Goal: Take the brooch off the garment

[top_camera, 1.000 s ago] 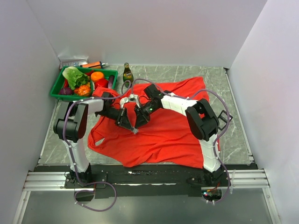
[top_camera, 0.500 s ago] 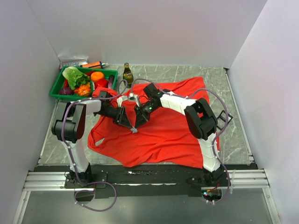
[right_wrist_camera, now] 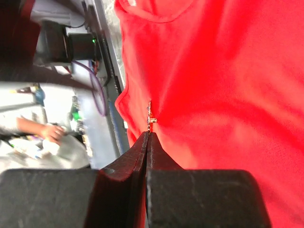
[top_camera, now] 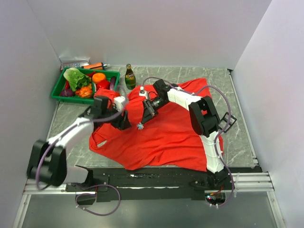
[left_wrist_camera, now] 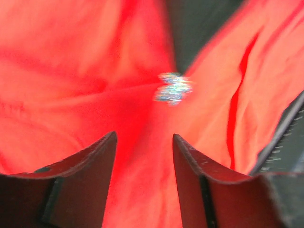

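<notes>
- Red garment [top_camera: 166, 137] lay spread across the counter [top_camera: 237, 95].
- Right tool [right_wrist_camera: 147, 136] was clamped shut on the tiny brooch [right_wrist_camera: 150, 116] at its tips, over the cloth.
- Left tool [left_wrist_camera: 144, 140] stood partly open, empty, nearby.

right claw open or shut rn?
Shut. The right claw has its fingers pressed together with no gap, the brooch pinched at their tips.

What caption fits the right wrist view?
Shut right gripper pinches tiny yellowish-gold brooch, bright red fabric garment behind.
</notes>
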You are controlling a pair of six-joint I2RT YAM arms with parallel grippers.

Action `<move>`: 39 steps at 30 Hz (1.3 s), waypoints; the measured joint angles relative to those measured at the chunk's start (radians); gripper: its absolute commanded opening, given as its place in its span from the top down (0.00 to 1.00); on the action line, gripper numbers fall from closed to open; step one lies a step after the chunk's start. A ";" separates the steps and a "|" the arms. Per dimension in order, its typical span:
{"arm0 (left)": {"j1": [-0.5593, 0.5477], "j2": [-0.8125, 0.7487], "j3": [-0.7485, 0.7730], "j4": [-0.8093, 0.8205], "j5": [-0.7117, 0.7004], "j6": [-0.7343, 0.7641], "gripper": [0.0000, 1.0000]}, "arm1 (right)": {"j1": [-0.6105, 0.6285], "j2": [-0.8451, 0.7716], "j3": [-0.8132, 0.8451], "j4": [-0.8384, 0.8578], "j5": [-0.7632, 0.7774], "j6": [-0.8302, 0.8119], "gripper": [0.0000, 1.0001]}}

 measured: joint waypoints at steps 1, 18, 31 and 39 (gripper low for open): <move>-0.040 -0.034 -0.016 0.018 -0.037 0.017 0.49 | -0.007 0.003 -0.006 0.004 0.000 0.026 1.00; -0.436 -0.022 -0.050 0.206 -0.447 0.466 0.43 | -0.084 0.071 -0.131 0.261 -0.152 0.522 1.00; -0.463 0.055 -0.050 0.265 -0.500 0.463 0.51 | -0.085 0.071 -0.222 0.495 -0.226 0.800 1.00; -0.476 0.105 -0.050 0.299 -0.565 0.450 0.68 | -0.084 0.071 -0.240 0.511 -0.223 0.819 1.00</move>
